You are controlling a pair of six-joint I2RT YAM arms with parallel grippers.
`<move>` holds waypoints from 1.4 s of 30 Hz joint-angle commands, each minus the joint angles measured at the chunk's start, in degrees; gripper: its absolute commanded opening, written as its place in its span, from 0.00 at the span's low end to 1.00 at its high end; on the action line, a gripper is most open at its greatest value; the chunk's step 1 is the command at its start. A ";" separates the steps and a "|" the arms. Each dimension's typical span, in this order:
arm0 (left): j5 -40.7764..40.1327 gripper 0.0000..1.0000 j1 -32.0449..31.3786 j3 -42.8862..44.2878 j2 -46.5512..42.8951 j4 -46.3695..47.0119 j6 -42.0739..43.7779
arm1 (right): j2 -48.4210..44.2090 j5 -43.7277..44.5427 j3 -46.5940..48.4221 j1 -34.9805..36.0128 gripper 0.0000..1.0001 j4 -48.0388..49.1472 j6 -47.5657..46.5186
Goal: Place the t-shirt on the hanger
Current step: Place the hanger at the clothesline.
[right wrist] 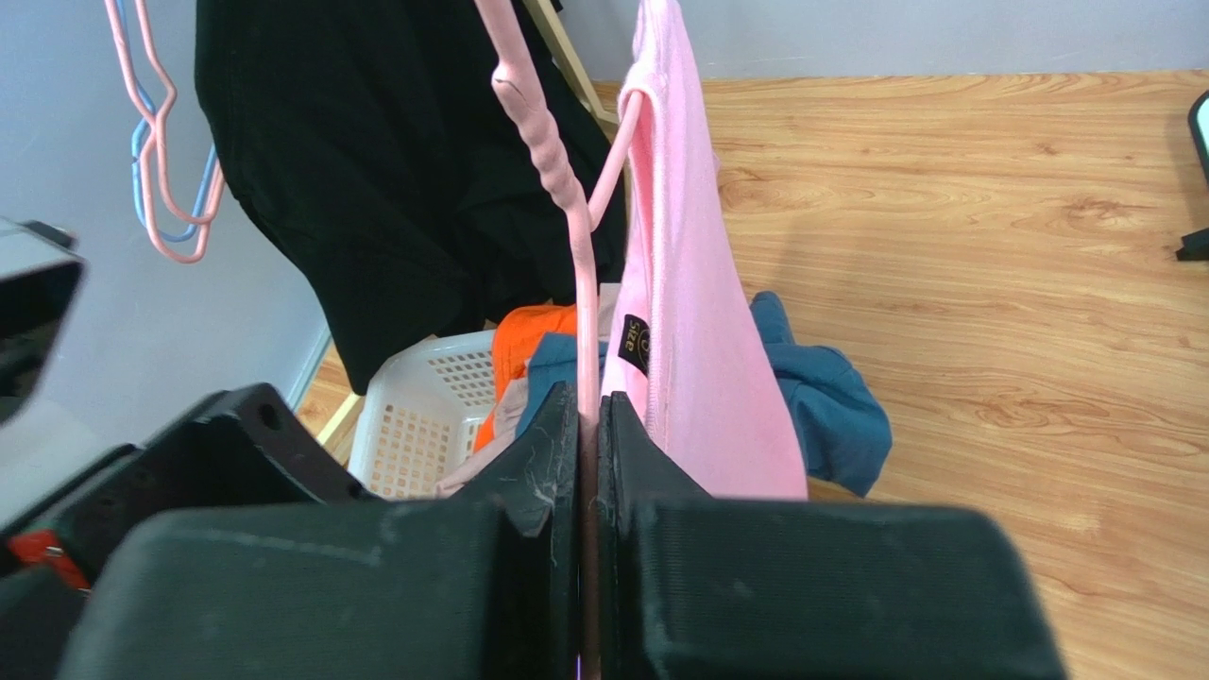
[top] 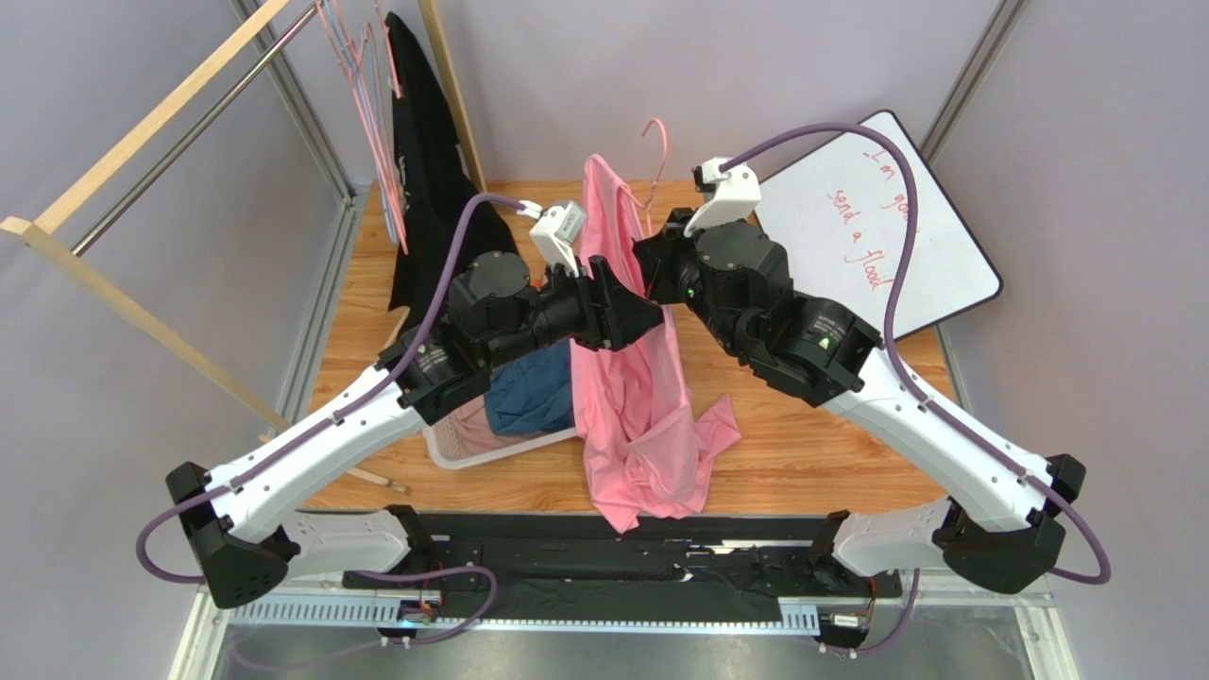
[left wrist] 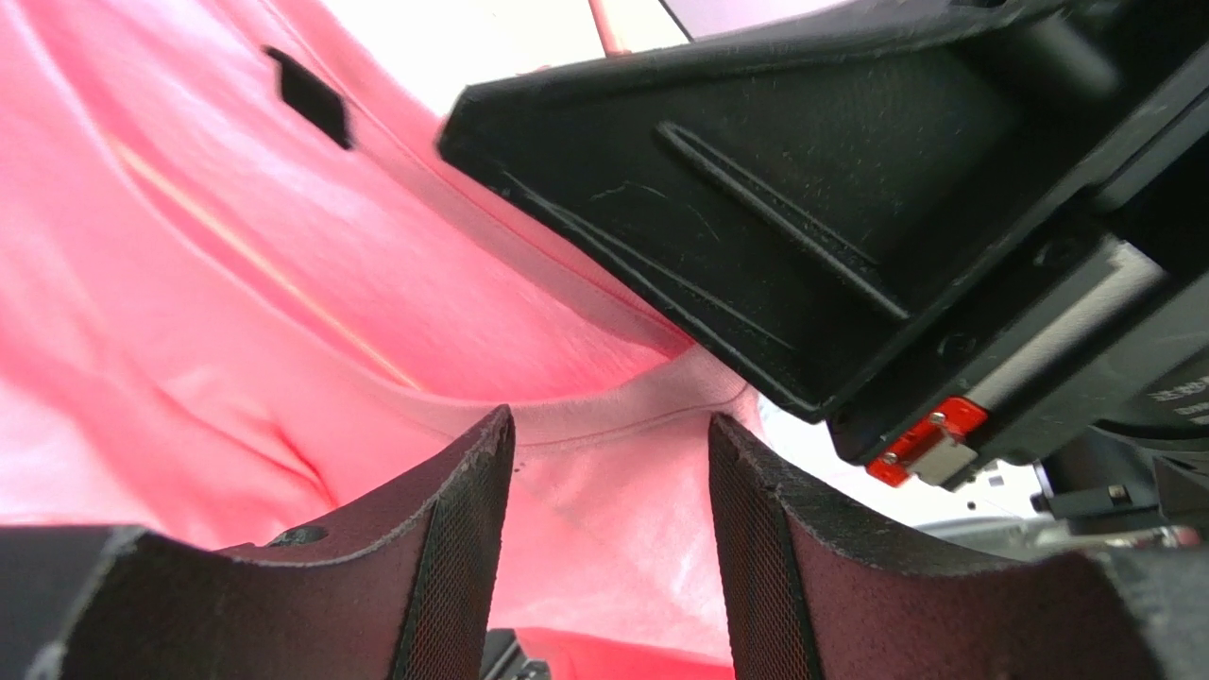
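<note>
The light-pink t-shirt (top: 639, 411) hangs over mid-table, its lower part bunched on the wood. The thin pink hanger (right wrist: 575, 241) rises above it, its hook (top: 654, 135) showing over the shirt's top. My right gripper (right wrist: 589, 404) is shut on the hanger's wire, and the t-shirt (right wrist: 696, 284) drapes just right of that wire. My left gripper (left wrist: 610, 425) stands open close against the t-shirt (left wrist: 213, 284), with the collar seam showing between its fingertips. In the top view the left gripper (top: 646, 312) and the right gripper (top: 639, 262) meet at the shirt's upper part.
A white basket (top: 468, 451) left of the shirt holds a blue t-shirt (top: 532, 390) and orange cloth. A long black garment (top: 433, 170) and spare pink hangers (top: 355, 71) hang from a wooden rack at the back left. A whiteboard (top: 880, 227) leans at the back right.
</note>
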 commanded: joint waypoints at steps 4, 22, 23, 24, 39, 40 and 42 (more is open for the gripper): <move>5.70 0.60 -0.09 -2.48 -0.03 10.81 0.00 | -0.67 -1.08 2.33 0.30 0.00 4.31 3.44; 12.39 0.78 1.41 -7.41 -7.86 10.73 2.82 | -1.82 -1.08 0.22 -0.75 0.00 6.06 1.33; 12.91 0.78 1.32 -6.98 -6.81 11.69 2.99 | -1.64 -1.43 0.22 -0.75 0.00 6.06 1.60; 13.35 0.82 1.41 -6.01 -6.19 13.01 2.65 | -1.55 -1.52 0.22 -0.66 0.00 6.15 1.51; 11.95 0.89 0.79 -3.98 2.17 19.96 3.69 | -1.55 -2.40 -0.83 -0.31 0.00 7.02 0.55; 11.95 0.88 0.71 -4.07 2.17 20.49 4.39 | -1.55 -2.48 -1.09 -0.31 0.00 7.03 -0.15; 12.73 0.77 0.70 -4.51 2.52 21.19 6.41 | -1.29 -3.36 -1.44 -0.22 0.00 7.21 -0.86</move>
